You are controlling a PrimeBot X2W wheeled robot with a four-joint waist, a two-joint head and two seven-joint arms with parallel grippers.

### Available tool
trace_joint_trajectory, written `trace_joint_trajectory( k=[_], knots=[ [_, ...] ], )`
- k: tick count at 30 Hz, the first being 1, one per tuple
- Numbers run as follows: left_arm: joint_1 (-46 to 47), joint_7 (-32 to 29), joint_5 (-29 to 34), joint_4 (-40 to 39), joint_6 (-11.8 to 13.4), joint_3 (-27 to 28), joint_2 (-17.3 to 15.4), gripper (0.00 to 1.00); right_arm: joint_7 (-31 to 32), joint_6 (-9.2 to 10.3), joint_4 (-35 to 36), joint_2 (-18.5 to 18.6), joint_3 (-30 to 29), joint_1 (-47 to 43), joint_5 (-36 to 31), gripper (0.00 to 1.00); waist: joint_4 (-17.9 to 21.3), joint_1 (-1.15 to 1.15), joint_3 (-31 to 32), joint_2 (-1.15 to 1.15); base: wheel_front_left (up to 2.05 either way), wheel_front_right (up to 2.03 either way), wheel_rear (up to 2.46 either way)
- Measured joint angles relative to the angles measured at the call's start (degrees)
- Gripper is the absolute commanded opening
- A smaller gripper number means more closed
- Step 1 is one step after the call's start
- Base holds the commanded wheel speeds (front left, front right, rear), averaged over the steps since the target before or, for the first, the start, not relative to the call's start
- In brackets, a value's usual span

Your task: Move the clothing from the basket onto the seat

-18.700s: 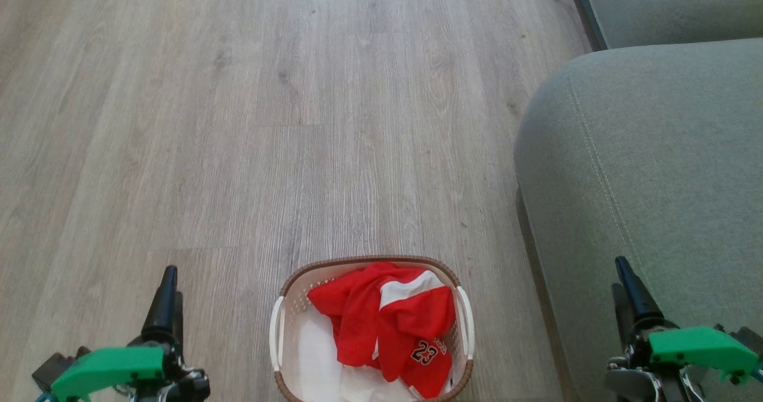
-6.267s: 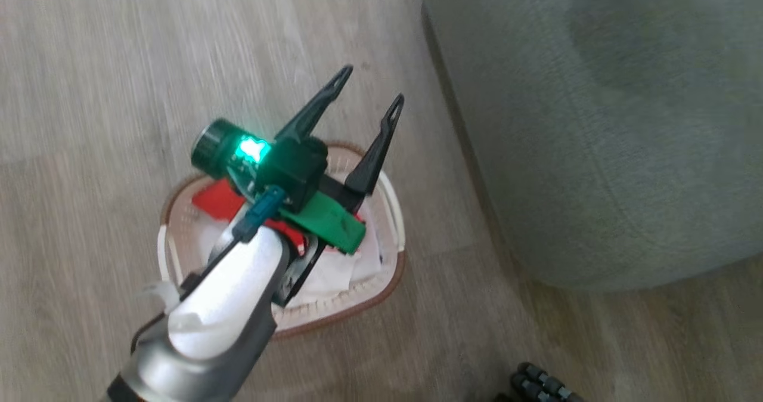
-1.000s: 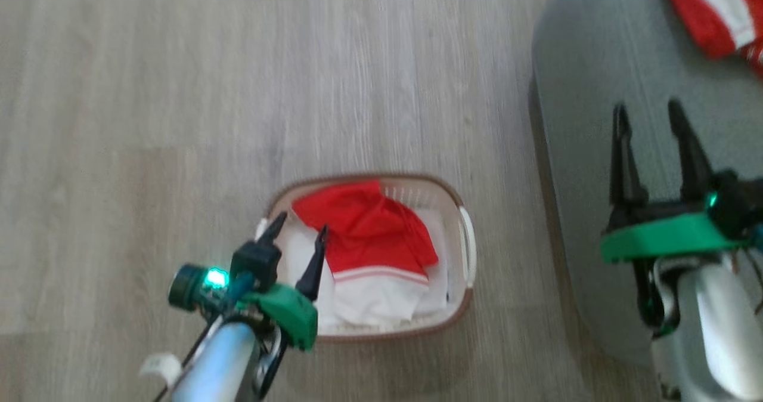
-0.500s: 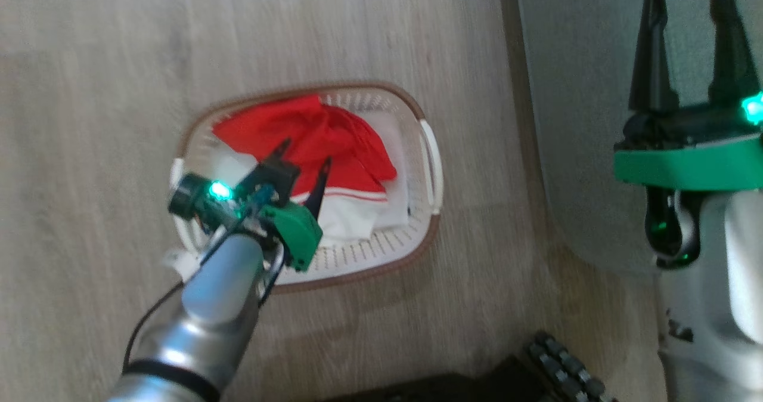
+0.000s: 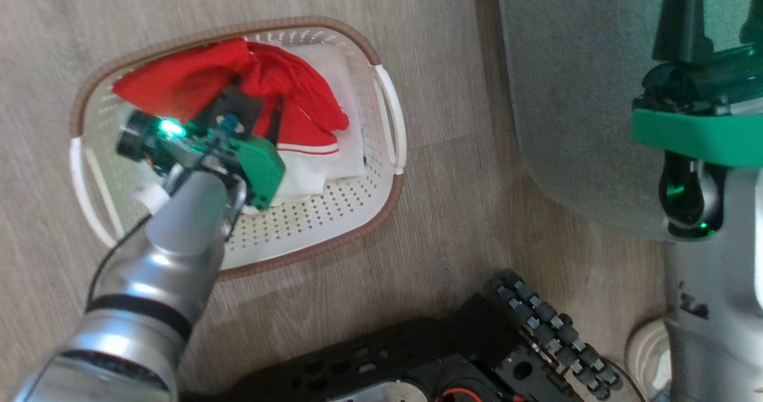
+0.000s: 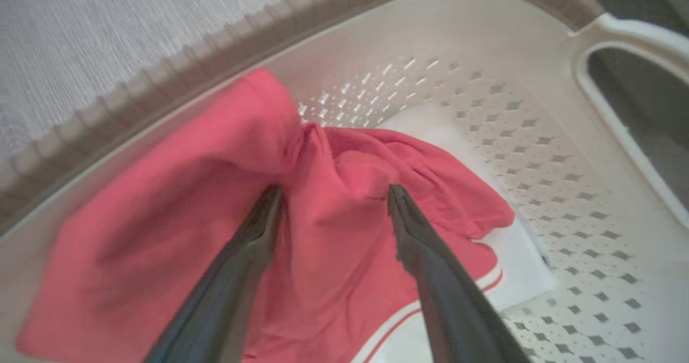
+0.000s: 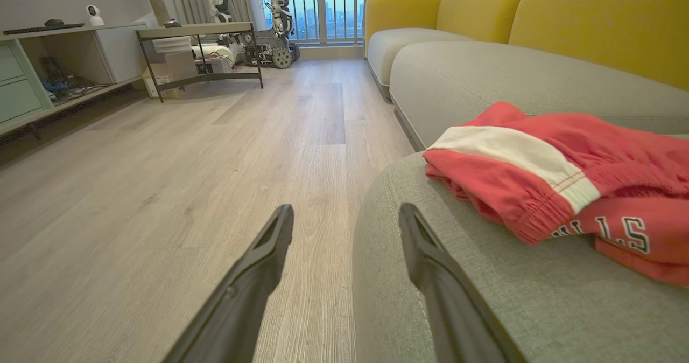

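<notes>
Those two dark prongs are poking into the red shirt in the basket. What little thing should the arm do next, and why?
Probably shut the left gripper. Its fingers stand apart, tips pressed into the red clothing either side of a raised fold, so closing should pinch it. That piece lies in the basket; another red piece already lies on the seat.
</notes>
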State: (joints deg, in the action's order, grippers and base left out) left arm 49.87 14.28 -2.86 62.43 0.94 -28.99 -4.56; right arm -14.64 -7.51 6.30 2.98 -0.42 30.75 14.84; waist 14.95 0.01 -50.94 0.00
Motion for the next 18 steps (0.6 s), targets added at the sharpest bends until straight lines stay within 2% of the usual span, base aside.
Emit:
trace_joint_trajectory(
  k=[3,6,7,14,18],
  knots=[
    [1.8,0.0,0.0,1.0,0.9,0.1,-0.8,1.0,0.0,0.0,0.3,0.0,0.1,0.6,0.3,1.0,0.5,0.0,-1.4,0.0,0.0,0.0,0.0],
    [2.4,0.0,0.0,2.1,0.6,-0.1,-0.6,0.14,0.0,0.0,0.3,0.0,0.5,0.6,0.3,1.0,0.5,0.0,-1.9,0.0,0.0,0.0,0.0],
    [2.5,0.0,0.0,2.2,0.5,-0.1,-0.5,0.0,0.0,0.0,0.3,0.0,0.5,0.6,0.3,1.0,0.3,0.0,-1.9,0.0,0.0,0.0,0.0],
    [1.7,0.0,-1.0,-0.5,-0.5,-0.9,0.4,0.0,0.0,0.0,-0.8,0.0,0.6,0.6,-0.3,1.0,-0.8,-0.01,0.4,0.0,0.0,0.0,0.0],
    [-1.5,0.0,-1.0,-3.4,-2.0,-2.2,1.0,0.0,0.0,0.0,-2.4,0.0,0.7,0.5,-1.2,1.0,-1.6,-0.01,3.0,0.0,0.0,0.0,0.0]
  ],
)
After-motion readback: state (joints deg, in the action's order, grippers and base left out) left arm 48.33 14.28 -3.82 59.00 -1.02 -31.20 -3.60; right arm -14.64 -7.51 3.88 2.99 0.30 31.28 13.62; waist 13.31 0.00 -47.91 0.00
